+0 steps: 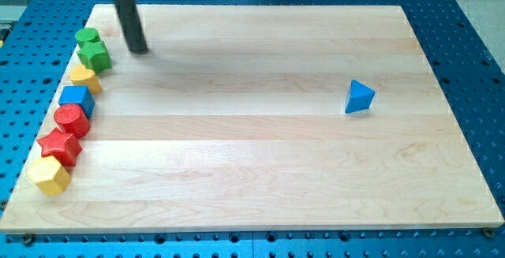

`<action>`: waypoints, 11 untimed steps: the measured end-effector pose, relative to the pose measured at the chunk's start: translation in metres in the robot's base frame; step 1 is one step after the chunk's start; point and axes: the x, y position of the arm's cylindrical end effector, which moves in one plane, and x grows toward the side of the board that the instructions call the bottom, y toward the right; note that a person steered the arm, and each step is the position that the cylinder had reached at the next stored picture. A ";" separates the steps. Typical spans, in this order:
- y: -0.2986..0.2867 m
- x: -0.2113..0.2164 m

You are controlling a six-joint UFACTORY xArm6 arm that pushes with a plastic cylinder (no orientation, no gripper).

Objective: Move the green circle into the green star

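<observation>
Seven blocks line the board's left edge; a triangle sits far right.

My tip rests on the surface, the dark rod tilted slightly toward the view's top-left.

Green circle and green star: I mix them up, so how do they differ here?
The green circle is a round cylinder; the green star has pointed lobes. The circle sits nearer the view's top, the star just below, touching it. Both share the same green, by the board's left edge. My tip is right of them.

A lab bench: wooden board on a blue perforated metal table.
</observation>
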 end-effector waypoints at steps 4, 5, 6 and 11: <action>-0.096 -0.079; -0.083 -0.034; -0.078 -0.029; 0.398 -0.004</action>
